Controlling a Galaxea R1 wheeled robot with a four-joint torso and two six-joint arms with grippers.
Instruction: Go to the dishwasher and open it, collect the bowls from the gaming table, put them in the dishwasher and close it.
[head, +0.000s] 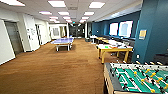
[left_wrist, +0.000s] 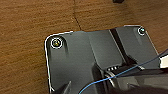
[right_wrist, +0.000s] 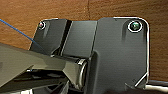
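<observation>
The gaming table (head: 114, 49), with a white top and yellow legs and trim, stands right of centre against the blue wall, some way ahead across the carpet. A small bright green thing (head: 106, 46) lies on its near end, along with pale clutter further back. It is too blurred to tell whether it is one of the bowls. The dishwasher is out of view. Each wrist view looks down past the robot's dark plate (left_wrist: 82, 57) (right_wrist: 117, 52) onto brown carpet.
A table-football table (head: 136, 78) with a green field stands close at the lower right. A blue table-tennis table (head: 62, 41) is mid-room ahead. More tables line the blue wall (head: 152, 30) on the right, and white walls and doors (head: 13, 37) run along the left. Open brown carpet (head: 55, 70) lies between.
</observation>
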